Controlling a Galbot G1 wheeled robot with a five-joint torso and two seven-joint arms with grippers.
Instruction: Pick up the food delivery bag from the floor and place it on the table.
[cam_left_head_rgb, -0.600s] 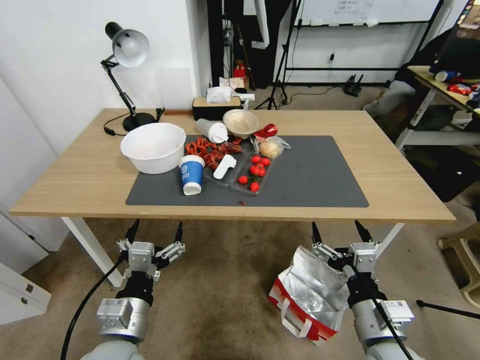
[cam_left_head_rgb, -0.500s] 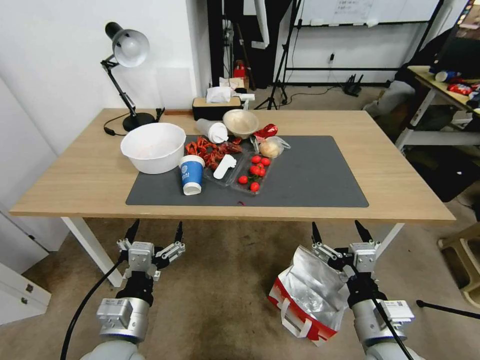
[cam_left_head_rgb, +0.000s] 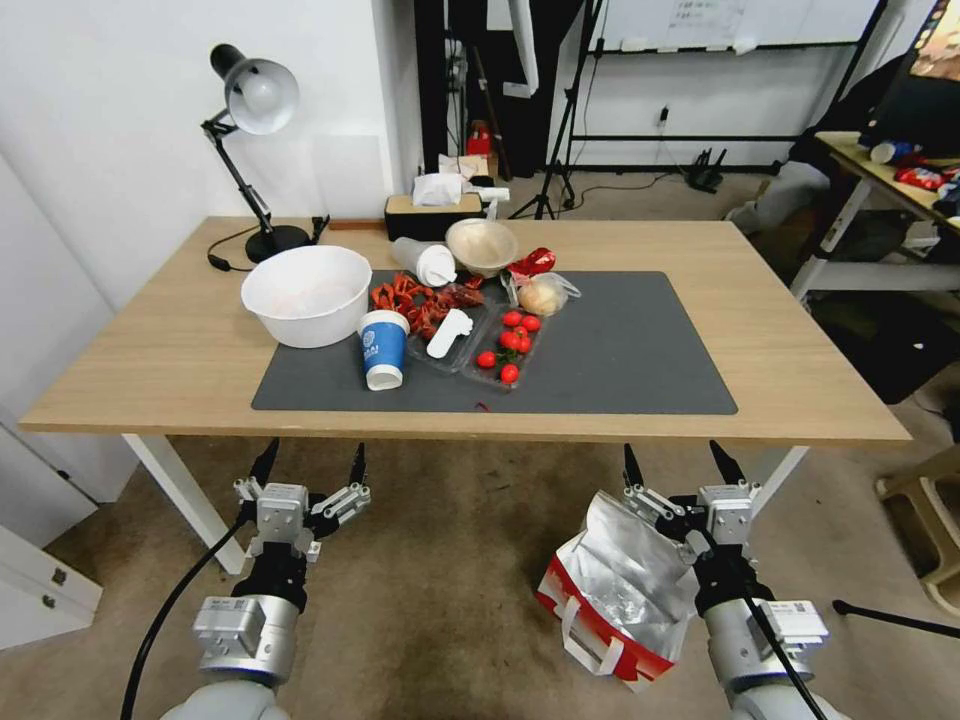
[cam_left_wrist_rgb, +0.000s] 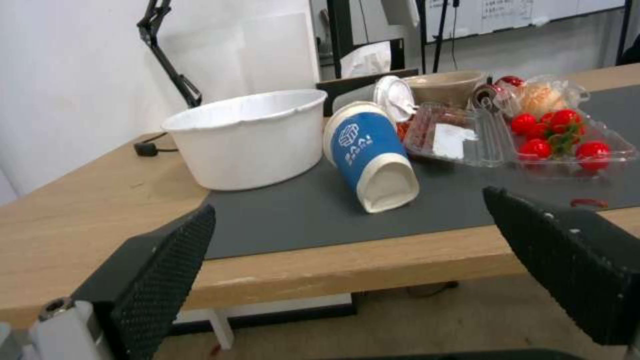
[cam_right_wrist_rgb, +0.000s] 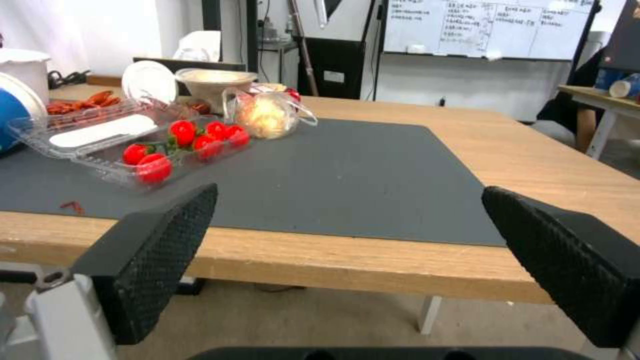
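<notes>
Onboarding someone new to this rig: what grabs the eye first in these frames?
First the cluttered table: a big white bowl, a tipped blue cup and a clear tray of red tomatoes on its dark grey mat. Next, the food delivery bag lying on the floor, foil lining showing, beside the right tool. Both tools, the left tool included, hang open just below the table's near edge.

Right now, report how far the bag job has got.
Nothing is done yet: the bag lies on the floor in front of the table. Nothing is in hand: the right gripper hangs open above the bag, and the left gripper is open too. Grasping, lifting and placing are all left.
</notes>
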